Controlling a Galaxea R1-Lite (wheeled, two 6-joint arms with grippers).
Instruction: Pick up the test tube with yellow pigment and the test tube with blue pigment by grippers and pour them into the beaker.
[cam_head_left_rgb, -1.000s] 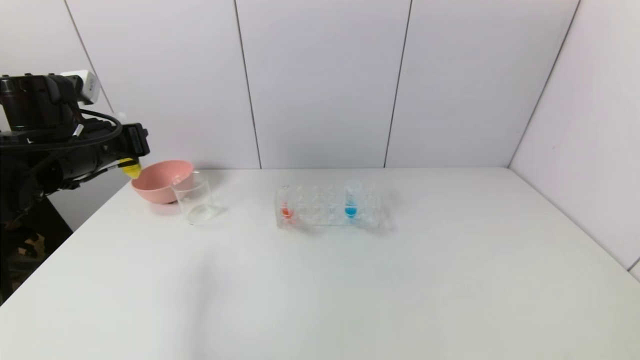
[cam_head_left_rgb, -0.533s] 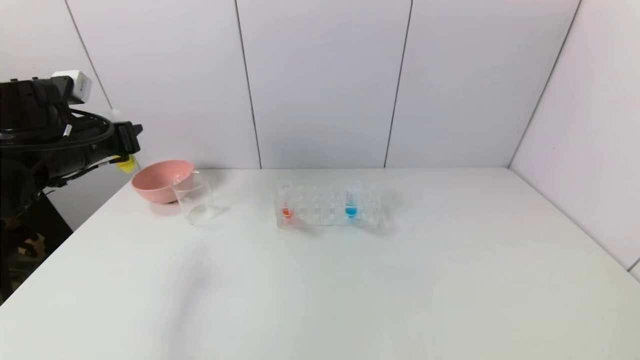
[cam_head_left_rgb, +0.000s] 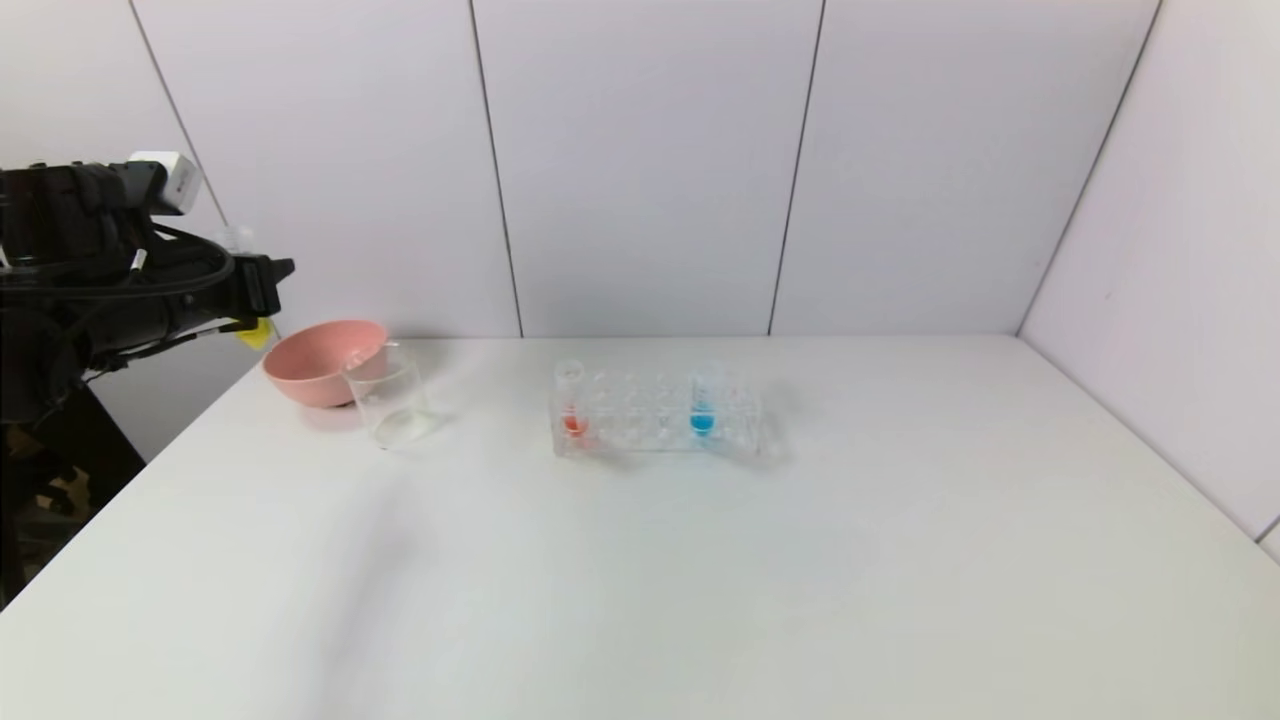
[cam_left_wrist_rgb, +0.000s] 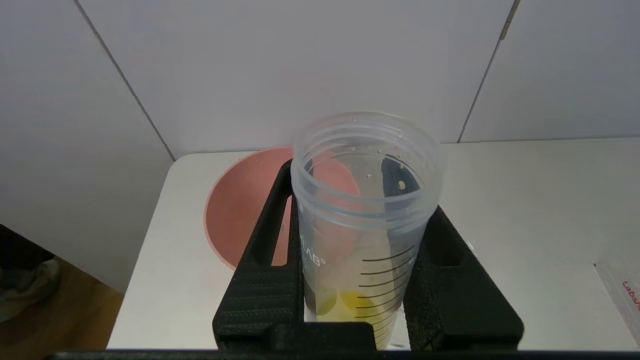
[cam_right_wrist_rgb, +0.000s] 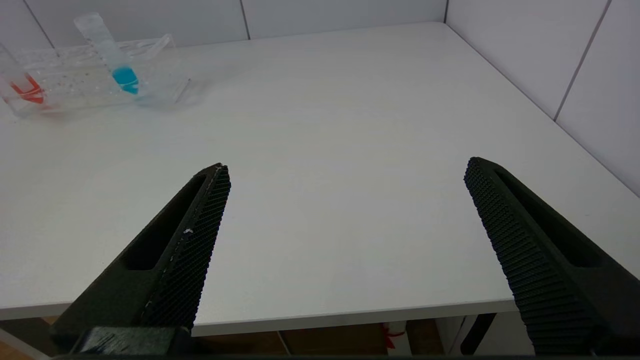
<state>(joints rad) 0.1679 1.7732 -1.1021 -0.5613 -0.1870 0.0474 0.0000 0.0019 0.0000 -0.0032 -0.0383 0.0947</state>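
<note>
1 yellow tube (cam_left_wrist_rgb: 365, 235) | left pincer (cam_left_wrist_rgb: 365, 220) clamped | beside pink bowl (cam_head_left_rgb: 320, 360)

A black left gripper (cam_left_wrist_rgb: 367, 250) frames a clear test tube with yellow pigment (cam_left_wrist_rgb: 364, 220), its wall printed with dark graduation lines and a bright yellow pool at the base. Beyond it sits a salmon-pink bowl (cam_head_left_rgb: 318, 360) beside a colourless, transparent beaker (cam_head_left_rgb: 390, 402) on a white table (cam_head_left_rgb: 700, 560). In the clear tube rack (cam_head_left_rgb: 655, 415), the test tube with blue pigment (cam_head_left_rgb: 703, 400) shows vivid sky blue, and a red-liquid tube (cam_head_left_rgb: 573, 402) glows orange-red. The right gripper (cam_right_wrist_rgb: 345, 240) is matte black with a fine ribbed texture on its fingers (cam_right_wrist_rgb: 505, 235). Pale grey-white wall panels (cam_head_left_rgb: 640, 160) are split by thin dark seams.
</note>
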